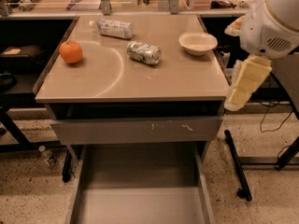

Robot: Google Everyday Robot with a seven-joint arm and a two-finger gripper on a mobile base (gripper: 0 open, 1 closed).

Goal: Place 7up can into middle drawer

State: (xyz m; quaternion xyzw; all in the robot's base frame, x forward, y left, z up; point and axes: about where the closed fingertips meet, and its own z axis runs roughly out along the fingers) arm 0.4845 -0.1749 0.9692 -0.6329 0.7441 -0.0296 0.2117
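The 7up can (144,52), silvery with green markings, lies on its side on the beige tabletop (154,83), between an orange and a bowl. The middle drawer (140,199) is pulled open below the table, and its flat grey floor holds nothing. My gripper (236,101) hangs at the end of the pale yellow arm section beside the table's right front corner. It is to the right of the can, away from it, and it holds nothing that I can see.
An orange (71,52) sits at the left of the tabletop. A clear plastic bottle (114,28) lies at the back and a white bowl (197,42) at the back right. A scratched beige front panel (140,128) sits above the open drawer. Black stand legs (238,164) cross the floor on the right.
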